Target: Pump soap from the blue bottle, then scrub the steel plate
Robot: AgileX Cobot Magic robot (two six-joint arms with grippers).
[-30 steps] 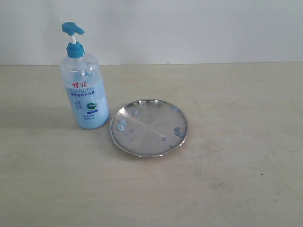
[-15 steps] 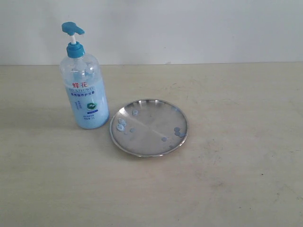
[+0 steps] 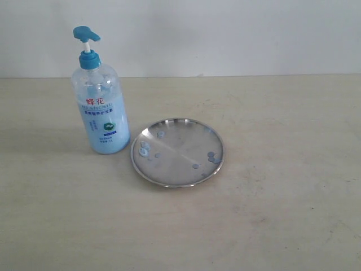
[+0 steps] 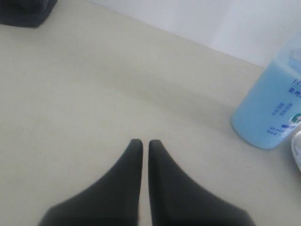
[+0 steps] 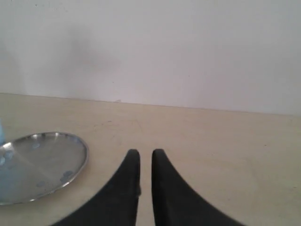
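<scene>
Upright blue bottle [image 3: 100,96] just left of steel plate [image 3: 177,152], bluish soap [image 3: 145,148] drops on plate

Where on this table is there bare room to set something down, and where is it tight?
Widest bare table lies right of the steel plate, to the view's edge. The strip in front of plate and blue bottle is bare too, and the band behind the plate to the wall. Tight: bottle and plate, hardly any gap.

Prob. lab: bare tbl [image 3: 282,226], blank wall [image 3: 225,34]
</scene>
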